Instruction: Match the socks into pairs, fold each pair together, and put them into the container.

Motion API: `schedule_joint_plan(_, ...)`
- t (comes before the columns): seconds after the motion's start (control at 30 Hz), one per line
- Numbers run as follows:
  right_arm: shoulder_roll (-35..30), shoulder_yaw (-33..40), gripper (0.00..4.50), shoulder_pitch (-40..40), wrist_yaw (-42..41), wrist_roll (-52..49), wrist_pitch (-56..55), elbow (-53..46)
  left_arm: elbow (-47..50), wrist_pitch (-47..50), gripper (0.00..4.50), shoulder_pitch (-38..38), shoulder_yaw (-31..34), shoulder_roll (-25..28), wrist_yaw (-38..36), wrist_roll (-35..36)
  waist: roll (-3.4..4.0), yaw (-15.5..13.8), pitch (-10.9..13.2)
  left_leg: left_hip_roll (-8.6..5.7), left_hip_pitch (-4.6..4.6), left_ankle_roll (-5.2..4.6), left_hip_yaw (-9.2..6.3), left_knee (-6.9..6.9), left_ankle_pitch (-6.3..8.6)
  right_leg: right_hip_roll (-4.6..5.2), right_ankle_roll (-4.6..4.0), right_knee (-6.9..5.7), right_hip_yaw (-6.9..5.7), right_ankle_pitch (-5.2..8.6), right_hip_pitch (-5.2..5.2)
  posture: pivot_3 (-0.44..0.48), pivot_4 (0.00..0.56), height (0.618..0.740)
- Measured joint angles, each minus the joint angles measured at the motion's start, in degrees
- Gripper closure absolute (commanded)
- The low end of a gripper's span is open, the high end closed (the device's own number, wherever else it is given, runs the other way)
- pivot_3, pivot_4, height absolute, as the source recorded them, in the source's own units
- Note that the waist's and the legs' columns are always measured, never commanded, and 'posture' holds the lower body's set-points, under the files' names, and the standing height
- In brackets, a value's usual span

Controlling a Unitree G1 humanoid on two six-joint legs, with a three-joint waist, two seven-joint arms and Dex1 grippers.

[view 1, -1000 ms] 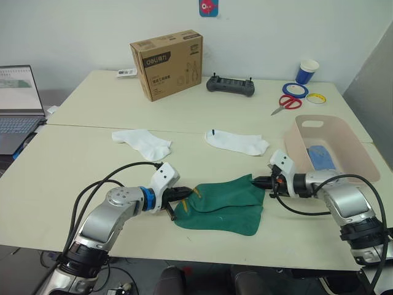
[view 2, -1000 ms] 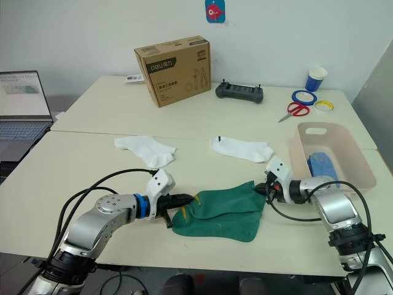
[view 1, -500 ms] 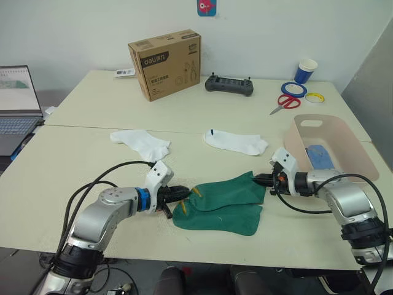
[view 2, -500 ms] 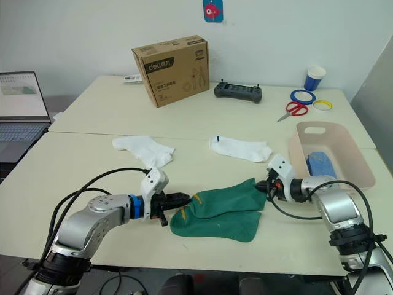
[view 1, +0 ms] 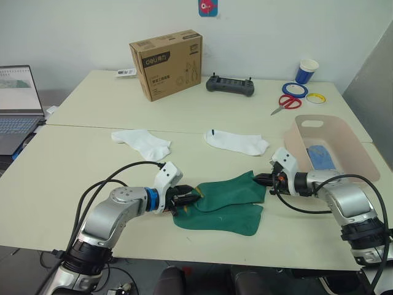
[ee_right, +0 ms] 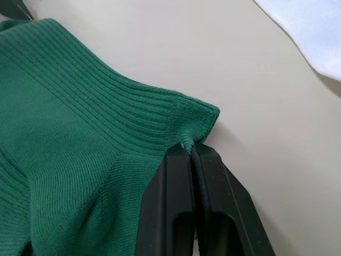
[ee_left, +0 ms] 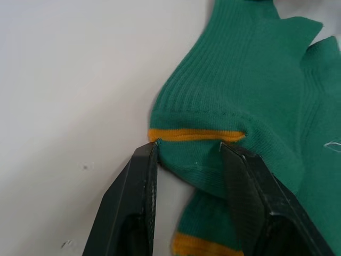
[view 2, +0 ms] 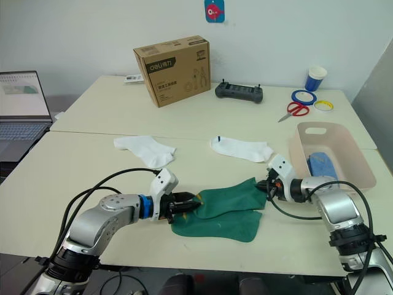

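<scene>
Two green socks [view 1: 224, 200] overlap; right gripper [ee_right: 190, 151] pinches a cuff; left gripper [ee_left: 186, 152], parted around the toe, seemingly ungripped, may slip.

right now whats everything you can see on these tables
dark green socks with yellow toe stripes: two, stacked, front table centre
plain white socks: two, apart, behind the green pair
light blue socks: count unclear, inside tub
pale pink plastic tub: one, right
brown cardboard box: one, back table
black controller: one, beside box
red scissors: one, back right
tape rings: blue, yellow
blue paper cup: one
laptop: far left
left gripper: open around green toe
right gripper: shut on green cuff
</scene>
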State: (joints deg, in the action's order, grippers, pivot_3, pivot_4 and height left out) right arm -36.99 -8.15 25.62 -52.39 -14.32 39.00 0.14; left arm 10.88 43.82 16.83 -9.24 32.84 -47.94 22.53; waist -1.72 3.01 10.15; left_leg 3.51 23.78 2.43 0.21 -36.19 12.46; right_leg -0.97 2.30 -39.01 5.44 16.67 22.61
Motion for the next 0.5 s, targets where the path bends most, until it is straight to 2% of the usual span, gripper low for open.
schedule_joint_plan(0.13, 0.01, 0.00, 4.50, 0.00, 0.09, -0.20, 0.10, 0.00, -1.30, -0.35, 4.46, 0.77, -0.50, -0.29, 0.02, -0.55, 0.00, 0.00, 0.00, 0.00, 0.00, 0.00, -0.01, 0.00, 0.00, 0.00, 0.00, 0.00, -0.02, 0.00, 0.00, 0.000, 0.150, 0.740)
schedule_joint_plan(0.4, 0.26, 0.02, 4.50, 0.01, 0.56, -0.32, 0.17, 0.00, -2.16, -2.11, 4.48, 1.10, -0.27, -0.77, -0.08, -1.14, 0.00, -0.03, 0.00, 0.01, 0.00, 0.00, 0.00, 0.00, 0.00, 0.00, 0.00, 0.00, -0.01, 0.00, 0.01, 0.000, 0.150, 0.740)
schedule_joint_plan(0.5, 1.30, 0.64, 4.50, 0.01, 1.39, -1.62, 2.40, -0.83, -2.14, -2.49, 4.48, 1.22, 1.89, -0.71, -0.50, 0.48, 0.00, -0.04, 0.00, 0.02, 0.02, 0.00, -0.01, 0.00, 0.00, -0.01, -0.01, -0.01, -0.01, 0.00, 0.03, 0.000, 0.150, 0.740)
